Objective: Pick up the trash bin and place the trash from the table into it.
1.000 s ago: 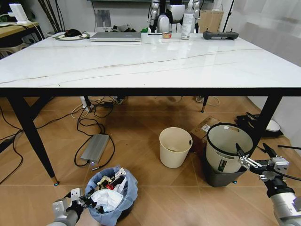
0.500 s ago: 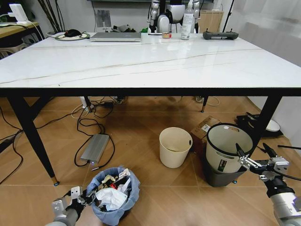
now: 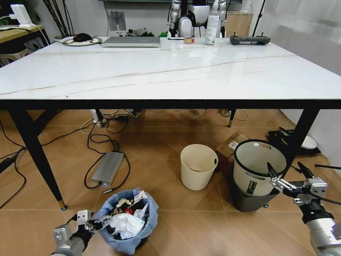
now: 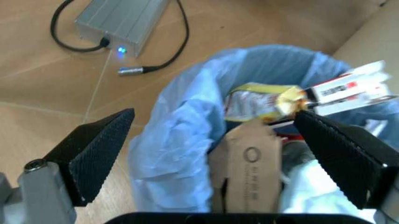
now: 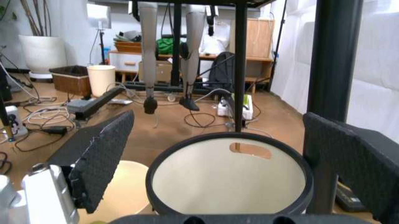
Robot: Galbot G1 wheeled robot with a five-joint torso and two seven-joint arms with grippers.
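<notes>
Trash bin [image 3: 128, 223] sits on floor, near left, in front of the worktop [image 3: 160, 69], litter inside. Left end effector [image 3: 91, 226] released, jaws spread at bin's rim. Right end effector [image 3: 286, 180] released, low at near right.

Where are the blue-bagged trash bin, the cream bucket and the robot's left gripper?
trash bin [image 3: 148, 212], head view, on the blue bag's outer side.
cream bucket [image 3: 198, 172], head view, on its front wall.
left gripper [image 3: 91, 222], head view, between its fingertips.
</notes>
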